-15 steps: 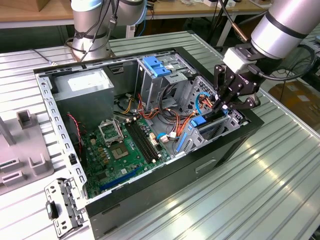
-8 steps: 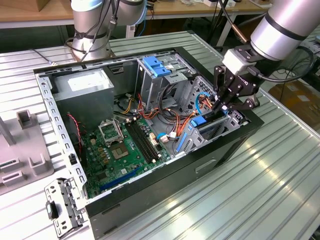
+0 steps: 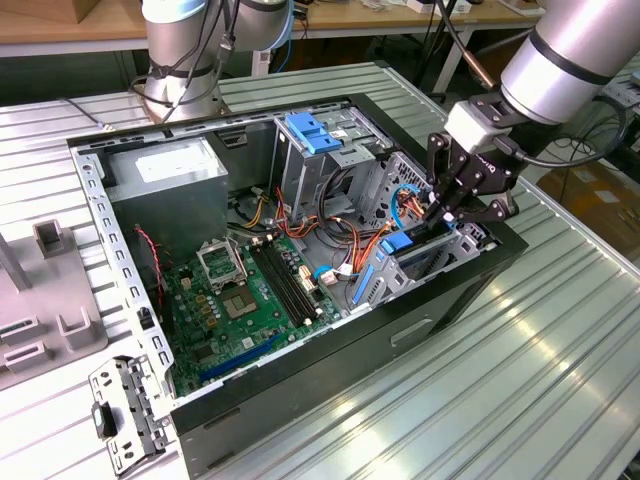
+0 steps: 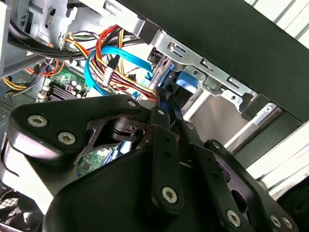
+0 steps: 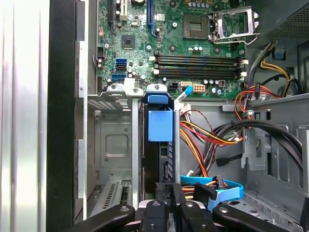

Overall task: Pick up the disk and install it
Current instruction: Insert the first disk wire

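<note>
The disk [image 3: 398,243] stands on edge in the metal drive cage [image 3: 432,262] at the front corner of the open computer case [image 3: 330,350], on the exterior view's right. Its blue plastic carrier [image 5: 160,124] faces the motherboard, with the dark body [image 5: 159,162] behind it. My gripper [image 3: 441,208] reaches down into the cage from above. Its black fingers [image 4: 166,108] are drawn together on the disk's end [image 4: 186,82], and in the first wrist view the gripper [image 5: 169,192] sits right over the dark body.
The green motherboard [image 3: 240,300] covers the case floor, with a grey power-supply box [image 3: 165,165] at the back. Orange, yellow and blue cables [image 5: 212,140] crowd the space beside the cage. A loose metal bracket [image 3: 125,410] and a grey fixture [image 3: 40,290] lie outside the case.
</note>
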Controlling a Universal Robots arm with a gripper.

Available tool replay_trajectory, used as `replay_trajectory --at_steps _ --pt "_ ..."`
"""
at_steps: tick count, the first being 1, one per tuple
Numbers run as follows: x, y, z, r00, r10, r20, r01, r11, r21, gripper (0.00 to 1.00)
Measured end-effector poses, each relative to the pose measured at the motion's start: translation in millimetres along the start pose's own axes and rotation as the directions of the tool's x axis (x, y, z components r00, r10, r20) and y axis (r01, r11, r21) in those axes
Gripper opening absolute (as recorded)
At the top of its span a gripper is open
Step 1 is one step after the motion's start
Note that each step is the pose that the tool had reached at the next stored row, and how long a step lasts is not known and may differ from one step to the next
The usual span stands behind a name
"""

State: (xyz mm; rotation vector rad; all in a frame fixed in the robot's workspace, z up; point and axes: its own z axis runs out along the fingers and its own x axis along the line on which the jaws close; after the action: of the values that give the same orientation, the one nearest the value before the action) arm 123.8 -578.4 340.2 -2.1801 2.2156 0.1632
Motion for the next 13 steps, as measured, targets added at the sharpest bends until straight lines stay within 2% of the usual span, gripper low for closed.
replay_trajectory --at_steps 1,2,3,7,8,9,13 --pt "0.0 0.0 0.0 1.0 0.0 -0.0002 0.0 1.0 0.0 0.17" --pt "0.0 0.0 0.1 1.0 0.0 0.0 0.0 1.0 0.0 0.3" --pt "0.0 0.0 0.2 1.0 0.0 0.0 0.0 1.0 0.0 0.36" --pt "0.1 0.0 0.0 1.0 0.0 0.0001 0.0 1.0 0.0 0.36" --pt "-0.1 0.1 -1.7 1.0 0.0 0.0002 0.0 1.0 0.0 0.36" --pt "-0.5 0.3 -6.0 1.0 0.0 0.0003 0.0 1.0 0.0 0.36" --pt "-1.0 0.6 -11.3 1.0 0.0 0.002 0.0 1.0 0.0 0.36"
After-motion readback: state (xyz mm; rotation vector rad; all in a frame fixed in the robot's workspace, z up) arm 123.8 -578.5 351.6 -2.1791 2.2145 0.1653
